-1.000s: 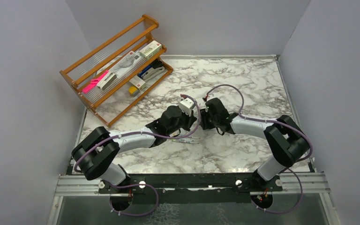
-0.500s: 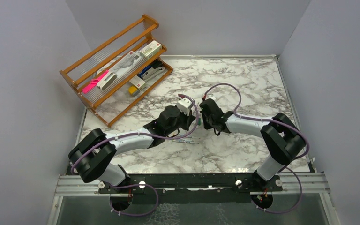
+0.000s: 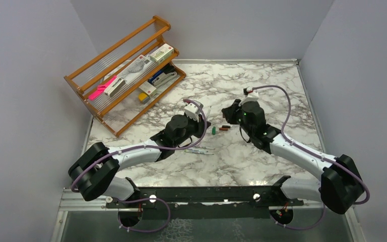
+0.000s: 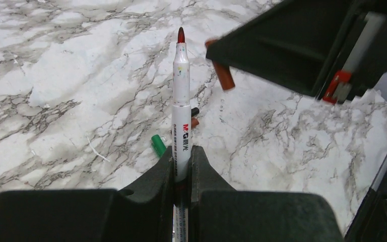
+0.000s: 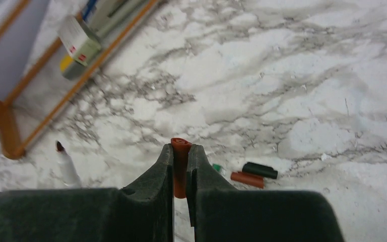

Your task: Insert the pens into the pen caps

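A white pen point(image 4: 181, 101) with a red tip stands between the fingers of my left gripper point(image 4: 182, 151), which is shut on it and holds it above the marble. My right gripper point(image 5: 180, 148) is shut on a red-brown pen cap point(image 5: 180, 154), open end forward, and hangs a little right of the left gripper point(image 3: 205, 122). The same held cap point(image 4: 223, 75) shows beyond the pen tip. On the table between the grippers lie a green cap point(image 3: 213, 130), a red-brown cap point(image 5: 247, 179) and a black cap point(image 5: 260, 170). More pens point(image 3: 199, 149) lie beside the left arm.
A wooden rack point(image 3: 126, 75) with a pink marker, boxes and a stapler stands at the back left. Grey walls close in the marble table point(image 3: 262, 80) on three sides.
My right gripper has shut on the red-brown cap and risen, uncovering the caps on the table. The left gripper with its pen has risen slightly.
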Tool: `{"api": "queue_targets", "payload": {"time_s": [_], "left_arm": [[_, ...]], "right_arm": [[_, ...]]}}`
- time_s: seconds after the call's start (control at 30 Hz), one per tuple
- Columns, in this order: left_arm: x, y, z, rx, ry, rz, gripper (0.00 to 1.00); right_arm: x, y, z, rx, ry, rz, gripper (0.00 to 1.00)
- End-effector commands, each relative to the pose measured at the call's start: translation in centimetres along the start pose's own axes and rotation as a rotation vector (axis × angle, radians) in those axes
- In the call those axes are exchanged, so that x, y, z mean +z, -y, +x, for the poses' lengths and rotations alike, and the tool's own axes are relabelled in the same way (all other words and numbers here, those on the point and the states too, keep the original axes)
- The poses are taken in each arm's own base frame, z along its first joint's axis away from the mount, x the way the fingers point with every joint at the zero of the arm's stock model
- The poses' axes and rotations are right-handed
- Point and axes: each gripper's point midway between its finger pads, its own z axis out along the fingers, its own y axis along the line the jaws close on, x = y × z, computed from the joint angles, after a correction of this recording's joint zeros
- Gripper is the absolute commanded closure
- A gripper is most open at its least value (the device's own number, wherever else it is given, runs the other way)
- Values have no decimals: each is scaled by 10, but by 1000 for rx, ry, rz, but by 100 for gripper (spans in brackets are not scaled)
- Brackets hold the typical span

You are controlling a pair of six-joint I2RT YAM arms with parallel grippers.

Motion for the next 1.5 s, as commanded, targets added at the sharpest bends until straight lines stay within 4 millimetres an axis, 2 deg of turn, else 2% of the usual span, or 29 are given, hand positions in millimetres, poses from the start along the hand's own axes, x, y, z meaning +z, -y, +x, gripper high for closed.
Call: {"api": "queue_targets", "payload": {"time_s": [0.0,0.07,0.17,0.33,0.7,0.8,1.47], "left_arm": [[1,15,-12,-107,63,70,100],[4,25,-12,-154,52,111,100],[8,39,-14,-224,37,170,100],[9,46,-19,-256,47,203,100],[2,63,-27,-209,58,303,100],[1,64,-30,-206,70,310,100],[-7,65,-39,-193,102,315,100]], "right_arm": [[-11,-31,-60,166,218,-182,98],[-23,-39,-81,175,317,-242,98],[-37,-44,-100,176,415,-291,98],[-50,-58,-109,153,452,-377,98],[-48,-65,-112,96,452,-399,98],[-47,-67,-114,87,453,-401,98],[-41,-67,-96,95,395,-417,98]]}}
